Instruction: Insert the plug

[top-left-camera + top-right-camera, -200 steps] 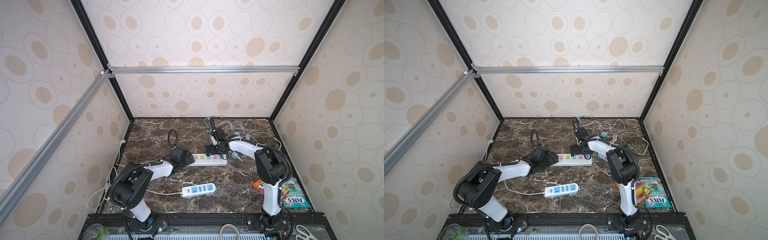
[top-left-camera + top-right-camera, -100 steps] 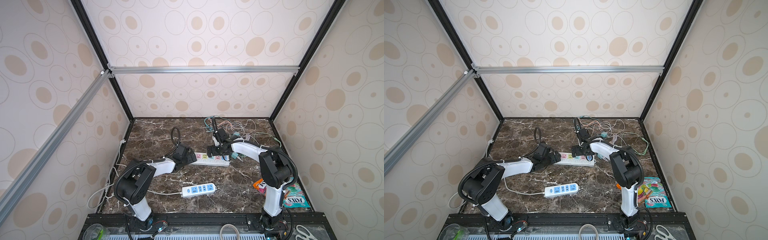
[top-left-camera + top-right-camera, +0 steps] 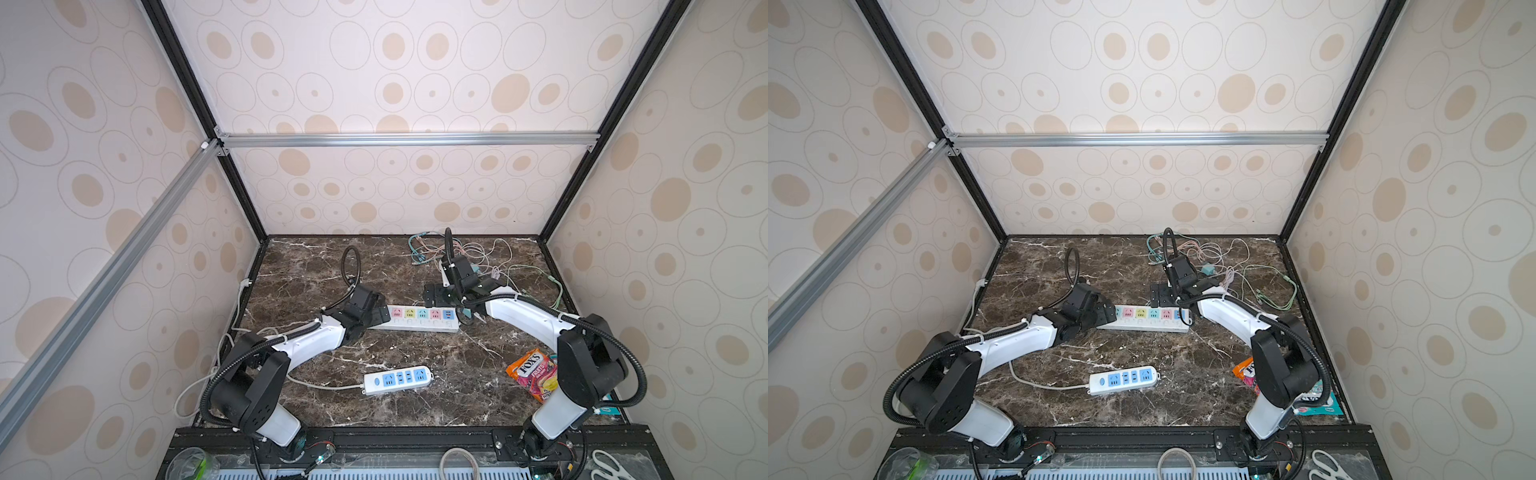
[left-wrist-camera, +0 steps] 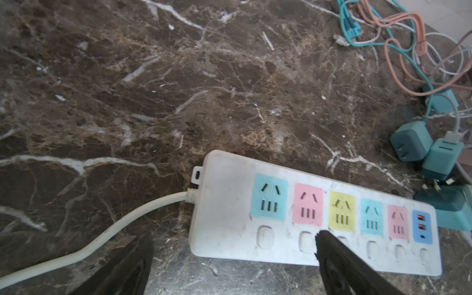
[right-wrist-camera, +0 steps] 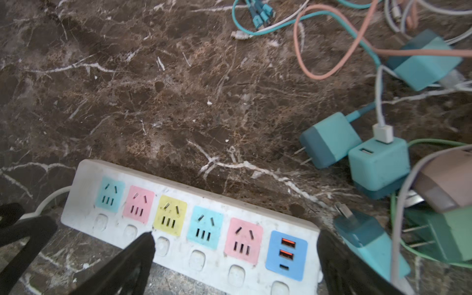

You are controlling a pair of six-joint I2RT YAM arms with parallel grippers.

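A white power strip (image 3: 415,324) (image 3: 1148,325) with coloured sockets lies across the middle of the marble floor; every socket that shows is bare. My left gripper (image 3: 380,313) (image 4: 232,240) hangs open over its cable end, one finger off the strip, one above the button row. My right gripper (image 3: 451,305) (image 5: 235,242) stands open over the USB end, holding nothing. A teal plug (image 5: 365,237) (image 4: 449,207) lies loose beside that end. Other teal plugs (image 5: 329,139) (image 4: 408,140) lie just beyond it.
A tangle of thin cables (image 3: 478,253) (image 3: 1208,253) fills the back right. A second white strip with blue sockets (image 3: 397,379) (image 3: 1123,380) lies in front. A candy bag (image 3: 532,374) sits by the right arm's base. The enclosure walls stand close on three sides.
My left gripper has stayed at the strip's cable end. The right arm's elbow has swung outward and toward the front, its gripper staying over the USB end. Both stay open.
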